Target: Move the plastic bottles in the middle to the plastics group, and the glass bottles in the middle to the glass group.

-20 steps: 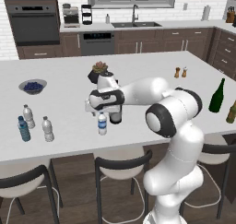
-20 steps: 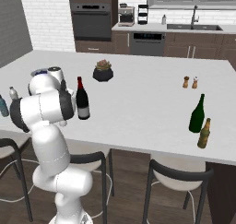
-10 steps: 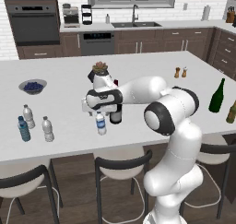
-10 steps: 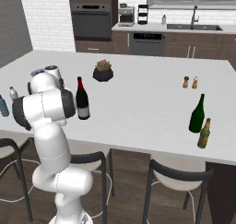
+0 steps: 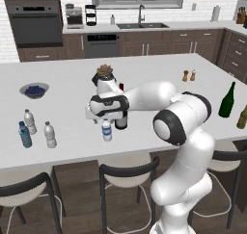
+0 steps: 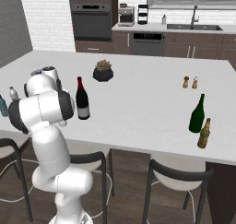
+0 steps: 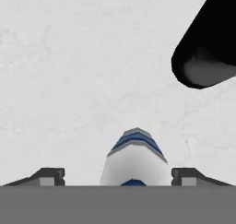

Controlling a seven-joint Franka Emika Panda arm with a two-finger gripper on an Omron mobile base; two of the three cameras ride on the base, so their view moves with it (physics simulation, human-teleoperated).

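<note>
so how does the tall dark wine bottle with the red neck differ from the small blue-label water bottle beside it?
The dark, red-necked wine bottle is far taller than the small blue-label water bottle. The wine bottle is nearly black and opaque with a pale label; the water bottle is clear with a blue cap. The wine bottle stands free; the water bottle sits between the gripper's open fingertips. Both stand upright on the white counter.

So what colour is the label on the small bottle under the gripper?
Blue, on the water bottle; clearest in the left base view.
</note>
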